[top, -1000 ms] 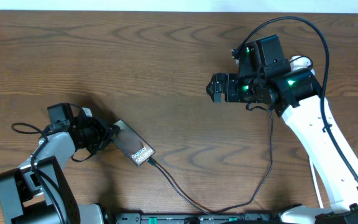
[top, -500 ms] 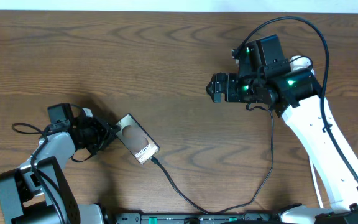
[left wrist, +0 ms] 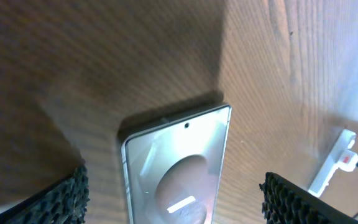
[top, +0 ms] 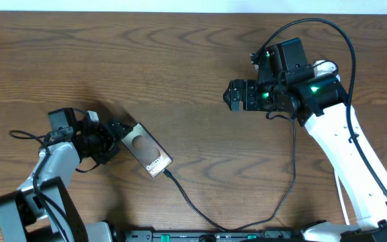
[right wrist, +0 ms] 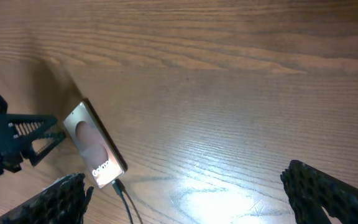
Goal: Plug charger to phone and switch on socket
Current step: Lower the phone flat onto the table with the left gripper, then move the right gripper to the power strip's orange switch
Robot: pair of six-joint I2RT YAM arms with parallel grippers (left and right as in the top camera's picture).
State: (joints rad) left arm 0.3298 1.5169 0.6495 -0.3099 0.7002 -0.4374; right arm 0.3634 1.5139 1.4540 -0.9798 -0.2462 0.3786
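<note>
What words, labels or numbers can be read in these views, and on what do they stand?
"Galaxy": white lettering on the phone back, overhead view.
Same lettering, right wrist view: too blurred to read.
Socket, left wrist view: red mark only, no readable text.

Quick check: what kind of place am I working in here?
Probably a robotics test bench: a wooden table, two white robot arms, and just a phone and charger laid out.

1 phone (top: 144, 151), 1 charger (top: 169, 176) & 1 socket (left wrist: 333, 168) are counted; 2 grippers are seen: left gripper (top: 118, 138), right gripper (top: 232, 95).
</note>
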